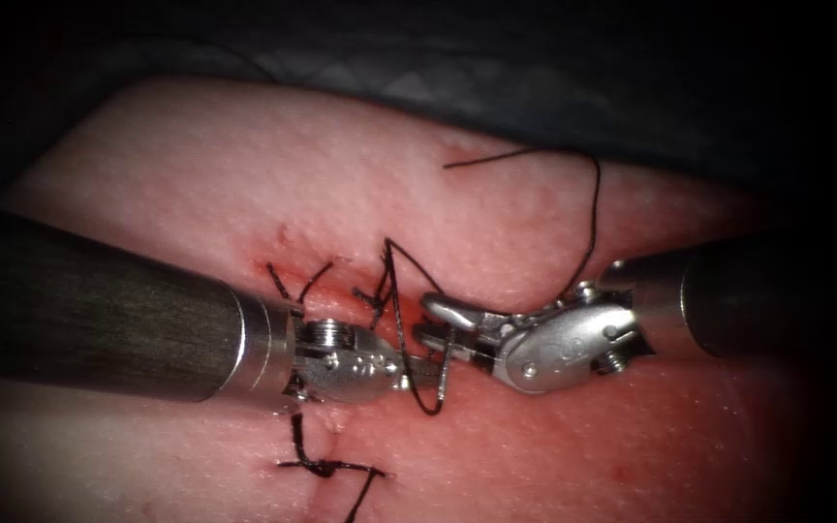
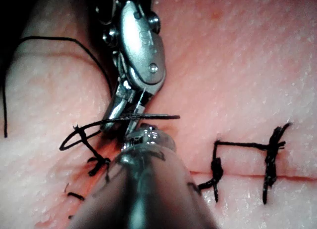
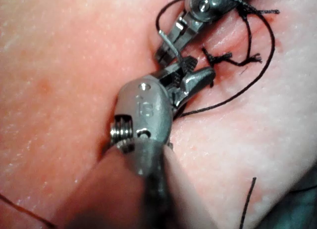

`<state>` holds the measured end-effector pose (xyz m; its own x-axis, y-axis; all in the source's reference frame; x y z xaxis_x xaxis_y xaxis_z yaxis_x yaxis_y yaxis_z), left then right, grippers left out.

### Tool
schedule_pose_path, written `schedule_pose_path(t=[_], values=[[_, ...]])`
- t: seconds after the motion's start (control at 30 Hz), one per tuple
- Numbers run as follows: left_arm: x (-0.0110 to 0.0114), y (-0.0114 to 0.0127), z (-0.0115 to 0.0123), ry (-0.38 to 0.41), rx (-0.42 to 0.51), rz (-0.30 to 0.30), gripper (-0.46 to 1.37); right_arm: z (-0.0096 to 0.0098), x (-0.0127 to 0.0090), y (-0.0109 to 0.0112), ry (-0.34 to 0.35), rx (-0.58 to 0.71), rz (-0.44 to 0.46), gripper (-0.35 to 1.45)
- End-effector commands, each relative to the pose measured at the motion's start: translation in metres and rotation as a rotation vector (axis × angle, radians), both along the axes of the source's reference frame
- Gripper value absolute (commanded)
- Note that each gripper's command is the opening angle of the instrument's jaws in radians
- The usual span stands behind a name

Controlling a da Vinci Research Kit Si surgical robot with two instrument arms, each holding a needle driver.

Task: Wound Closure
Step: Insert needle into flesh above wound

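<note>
**Two tools meet tip to tip at the needle over a half-closed cut**

The left tool (image 1: 417, 373) reaches in from the left edge of the tissue (image 1: 196, 174). Its jaws look shut beside the needle (image 1: 435, 402), though whether they hold it, and at what exact spot, is hard to make out.

Under and beside its wrist runs the cut (image 2: 237, 173). A finished stitch (image 1: 326, 468) crosses the cut near the tissue's front edge, and short knotted ends stand further back. A little red fluid (image 1: 273, 260) stains the skin there.

The needle hangs as a dark curve just right of the cut, between the two tools. Its point looks free of the tissue.

Touching it from the right is the right tool (image 1: 435, 324). Its jaws are closed on the needle.

The thread (image 1: 593, 213) arcs from behind this tool toward the tissue's back right edge and ends in a loose tail. A second loop lies near the jaws.

A sensible way to work, judging from this: the right jaws should keep their bite on the needle. That bite should be on bare metal, well back from the point. The slack loop should stay out from between the jaws.

There is no dish or tray here. The tissue carries everything, and the cut holds the stitches.
</note>
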<state>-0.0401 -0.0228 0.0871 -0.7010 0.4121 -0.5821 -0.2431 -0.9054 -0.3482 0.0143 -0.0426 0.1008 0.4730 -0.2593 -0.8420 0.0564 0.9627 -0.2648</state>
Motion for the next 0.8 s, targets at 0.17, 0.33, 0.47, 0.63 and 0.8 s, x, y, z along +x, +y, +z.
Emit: schedule_pose_path(t=[0.17, 0.33, 0.47, 0.63, 0.8], values=[[-0.0001, 0.0, 0.0, -0.003, 0.006, 0.004, -0.35, 0.0, -0.0006, 0.0, -0.036, 0.043, 0.023, -0.35], [-0.0001, 0.0, 0.0, -0.003, 0.006, 0.004, -0.35, -0.0006, -0.0015, 0.0009, -0.065, 0.075, 0.083, -0.35], [-0.0002, 0.0, -0.0001, -0.002, 0.006, 0.003, -0.35, -0.0014, -0.0026, 0.0022, -0.085, 0.084, 0.142, -0.35], [-0.0006, 0.0, -0.0001, 0.0, 0.006, 0.0, -0.35, -0.0011, -0.0034, 0.0026, -0.081, 0.12, 0.17, -0.35], [-0.0016, -0.0001, -0.0002, 0.004, 0.006, -0.008, -0.35, -0.0013, -0.003, 0.0035, -0.07, 0.133, 0.182, -0.35]])
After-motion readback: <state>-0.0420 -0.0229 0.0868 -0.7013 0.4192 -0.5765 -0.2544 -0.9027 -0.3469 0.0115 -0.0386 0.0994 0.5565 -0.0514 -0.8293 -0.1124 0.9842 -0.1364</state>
